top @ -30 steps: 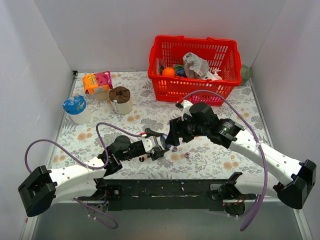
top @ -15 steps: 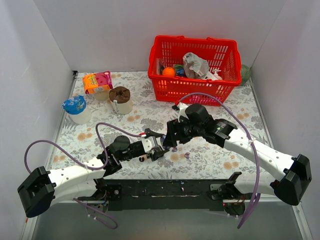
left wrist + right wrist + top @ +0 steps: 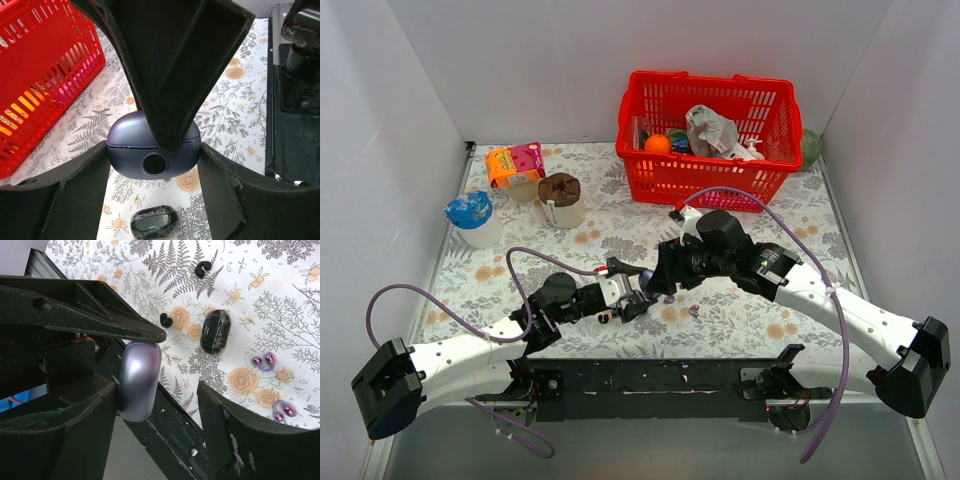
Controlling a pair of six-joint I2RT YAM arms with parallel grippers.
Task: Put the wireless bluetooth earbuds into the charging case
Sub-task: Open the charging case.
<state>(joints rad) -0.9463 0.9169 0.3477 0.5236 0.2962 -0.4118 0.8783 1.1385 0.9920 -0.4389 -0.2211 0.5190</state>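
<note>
The charging case (image 3: 153, 152) is a rounded lavender pebble, lid closed, held off the table. My left gripper (image 3: 153, 167) is shut on its sides. In the right wrist view the case (image 3: 140, 380) shows its shiny top. My right gripper (image 3: 160, 390) is open around it; one finger touches the case, the other stands apart. In the top view both grippers meet at the case (image 3: 647, 290). Two tiny purplish earbuds (image 3: 262, 361) (image 3: 282, 410) lie on the floral cloth; both show in the top view (image 3: 693, 311).
A stubby black piece (image 3: 216, 331) lies on the cloth below the case, also in the left wrist view (image 3: 154, 222). Two small black hooks (image 3: 165, 319) (image 3: 201, 268) lie nearby. The red basket (image 3: 708, 135) stands at the back; cups (image 3: 473, 218) (image 3: 561, 200) and a box (image 3: 514, 163) stand back left.
The right arm has shifted slightly, keeping its gripper at the case. The left gripper still holds the case in about the same place.
</note>
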